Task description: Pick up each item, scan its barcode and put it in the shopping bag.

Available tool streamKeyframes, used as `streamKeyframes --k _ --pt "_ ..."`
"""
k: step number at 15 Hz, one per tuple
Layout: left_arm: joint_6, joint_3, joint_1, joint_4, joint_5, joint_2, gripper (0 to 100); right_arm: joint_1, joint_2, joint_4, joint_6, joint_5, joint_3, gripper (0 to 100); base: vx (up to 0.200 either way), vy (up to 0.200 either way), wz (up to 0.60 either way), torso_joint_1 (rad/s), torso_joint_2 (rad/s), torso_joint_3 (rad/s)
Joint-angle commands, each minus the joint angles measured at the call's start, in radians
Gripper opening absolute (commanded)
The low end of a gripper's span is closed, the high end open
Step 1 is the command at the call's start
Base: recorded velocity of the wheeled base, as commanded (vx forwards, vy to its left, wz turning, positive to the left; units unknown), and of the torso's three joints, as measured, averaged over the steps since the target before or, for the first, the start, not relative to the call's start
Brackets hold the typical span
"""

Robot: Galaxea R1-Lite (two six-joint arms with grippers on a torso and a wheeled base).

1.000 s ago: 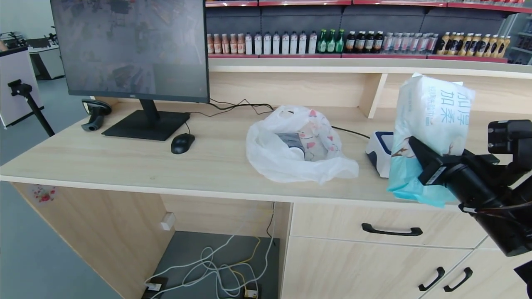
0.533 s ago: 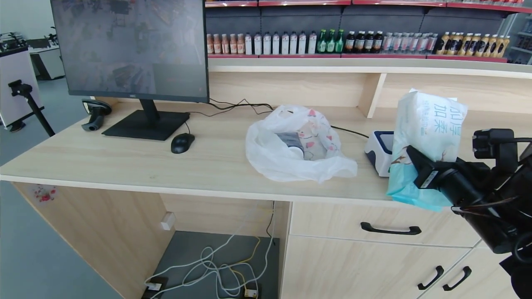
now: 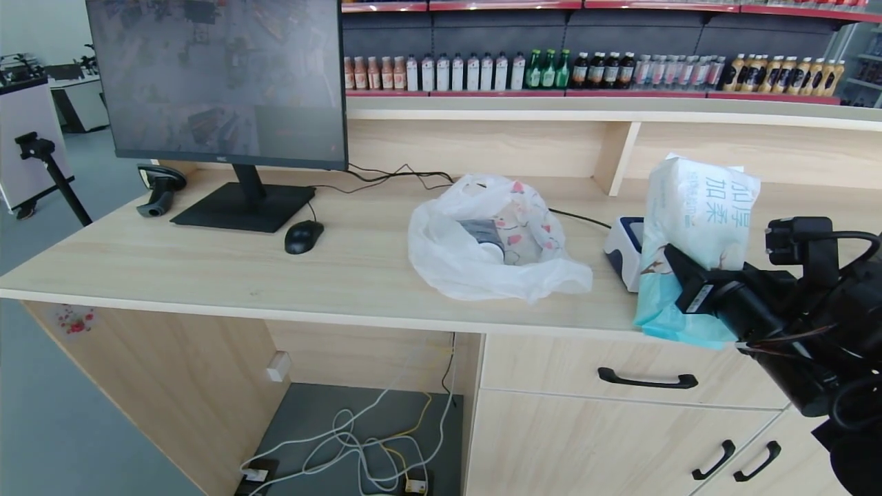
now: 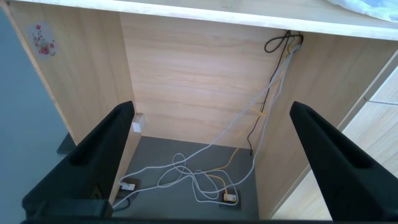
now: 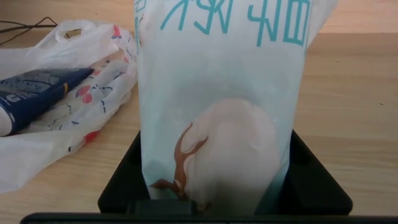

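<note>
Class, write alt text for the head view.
The right end effector grips a tissue pack roughly upright near the front edge of the counter, by a scanner. A white shopping bag lies mid-counter; a monitor and mouse stand further left.

Counter: a pale wood checkout counter (image 3: 207,265) is stretching from 9 to 3 o'clock, with a raised back ledge (image 3: 551,114) running along 12 o'clock.
Drawers: drawer fronts (image 3: 551,365) with black handles are sitting at 5 o'clock.
Kneehole: loose cables (image 3: 355,448) are lying at 6 o'clock.
Shelf: a red-edged shelf (image 3: 592,93) is carrying bottles (image 3: 482,71) at 1 o'clock.
Floor: grey floor (image 3: 62,427) is showing at 8 o'clock.
Side: a white cabinet (image 3: 27,131) is standing at 10 o'clock.
</note>
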Motion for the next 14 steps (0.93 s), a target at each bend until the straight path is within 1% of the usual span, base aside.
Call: streamKeyframes --k 1,9,11,14 --pt "0.000 0.000 0.000 0.000 0.000 0.000 100 0.000 0.006 0.004 0.000 -0.001 0.000 0 0.000 0.000 0.00 0.000 0.00 0.000" --pt "0.000 0.000 0.000 0.000 0.000 0.000 100 0.006 -0.001 0.002 -0.003 -0.001 0.000 0 0.000 0.000 0.00 0.000 0.00 0.000" --pt "0.000 0.000 0.000 0.000 0.000 0.000 100 0.034 -0.023 -0.009 -0.005 -0.001 -0.014 0 0.000 0.000 0.00 0.000 0.00 0.000" --pt "0.000 0.000 0.000 0.000 0.000 0.000 100 0.103 -0.078 -0.009 -0.013 -0.001 -0.069 0 0.000 0.000 0.00 0.000 0.00 0.000"
